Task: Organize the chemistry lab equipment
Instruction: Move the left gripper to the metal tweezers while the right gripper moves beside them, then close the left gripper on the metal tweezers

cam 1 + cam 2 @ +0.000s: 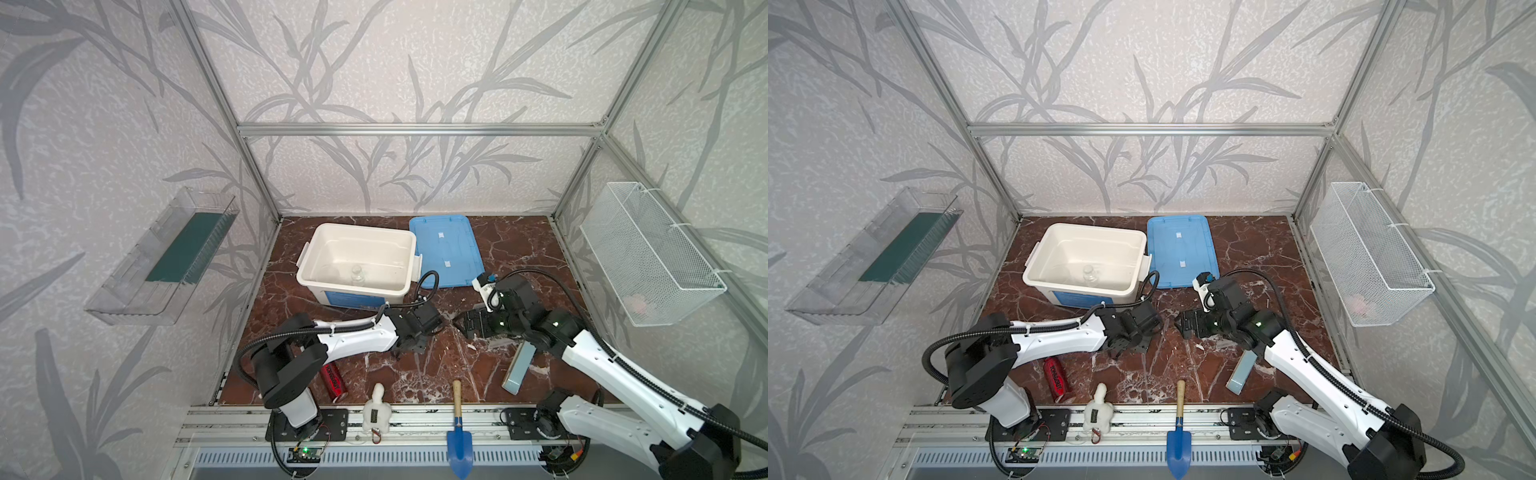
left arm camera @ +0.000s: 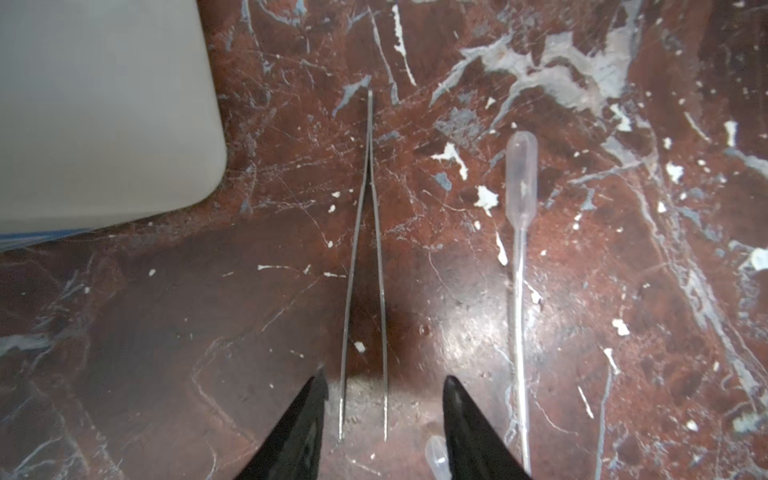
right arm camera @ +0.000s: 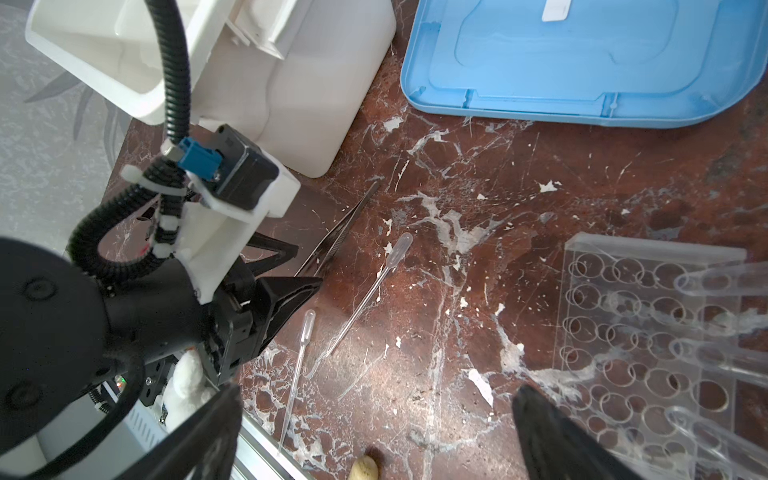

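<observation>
Left gripper (image 2: 384, 374) black pointed fingers part-open, straddling thin shiny metal tweezers (image 2: 365, 249), not touching. Right gripper (image 3: 376, 388) fingers wide, empty, near clear perforated rack (image 3: 602, 291).

You've got steel tweezers (image 2: 364, 266) lying flat with two clear pipettes (image 3: 374, 291) beside them, the clear rack (image 3: 615, 316) flat with tubes (image 3: 715, 279) lying across it, and the small bottle (image 1: 358, 275) in the tub (image 1: 361, 229)

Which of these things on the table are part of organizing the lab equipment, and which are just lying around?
Lab job: tweezers, pipettes, clear tube rack, small glass bottle in the white bin.
Lying about: red can, plush toy, blue trowel.
</observation>
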Robot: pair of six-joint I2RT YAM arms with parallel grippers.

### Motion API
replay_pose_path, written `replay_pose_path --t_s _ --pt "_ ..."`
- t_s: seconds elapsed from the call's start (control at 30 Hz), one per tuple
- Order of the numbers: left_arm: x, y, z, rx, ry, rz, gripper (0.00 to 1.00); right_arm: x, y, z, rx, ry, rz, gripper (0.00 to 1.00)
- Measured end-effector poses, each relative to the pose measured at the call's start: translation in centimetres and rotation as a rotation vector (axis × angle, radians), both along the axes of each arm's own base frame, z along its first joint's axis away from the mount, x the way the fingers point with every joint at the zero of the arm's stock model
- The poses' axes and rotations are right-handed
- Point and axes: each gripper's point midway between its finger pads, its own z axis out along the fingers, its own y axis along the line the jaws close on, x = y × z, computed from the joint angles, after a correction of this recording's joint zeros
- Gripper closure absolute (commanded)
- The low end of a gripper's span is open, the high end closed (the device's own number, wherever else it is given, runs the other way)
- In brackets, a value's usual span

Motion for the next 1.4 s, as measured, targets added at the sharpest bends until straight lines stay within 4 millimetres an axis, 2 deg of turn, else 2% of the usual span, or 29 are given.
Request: replay_pose_path --t_s 0.13,0.3,0.43,0.63,0.73,0.87,0.9,0.93,1.13,1.27,1.4 --pt "0.6 0.5 -0.6 0.002 0.030 0.016 0.52 0.0 0.0 -0.1 -0.003 -0.001 0.002 0.01" --pt "1.0 -0.1 -1.1 0.011 0.050 0.001 0.53 0.1 -0.1 -0.1 -0.008 -0.006 0.000 0.01" --pt "1.3 -1.0 -1.8 0.020 0.066 -0.023 0.61 0.1 -0.1 -0.1 -0.010 -0.007 0.000 0.01" --pt "1.6 -1.6 -2.2 0.049 0.086 -0.034 0.66 0.1 -0.1 -0.1 -0.010 -0.008 0.002 0.01" --pt "2.0 -2.0 -2.2 0.056 0.085 -0.035 0.83 0.1 -0.1 -0.1 -0.011 -0.009 0.002 0.01" --pt "2.0 -2.0 -2.2 0.066 0.085 -0.039 0.88 0.2 0.0 -0.4 -0.016 -0.001 0.003 0.01" --pt "2.0 -2.0 -2.2 0.066 0.086 -0.039 0.96 0.2 0.0 -0.4 -0.018 0.001 0.003 0.01" --pt "2.0 -2.0 -2.2 0.071 0.086 -0.038 1.00 0.2 0.0 -0.5 -0.018 0.003 0.003 0.02" --pt "1.9 -1.9 -2.1 0.088 0.082 -0.039 1.00 0.3 0.0 -0.5 -0.016 0.000 0.003 0.02" --pt "1.2 -2.0 -1.8 0.110 0.073 -0.059 1.00 0.3 0.0 -0.4 -0.016 -0.001 0.003 0.02" --pt "0.4 -2.7 0.7 0.074 0.037 -0.086 1.00 0.4 -0.1 -0.4 -0.022 -0.008 0.000 0.02"
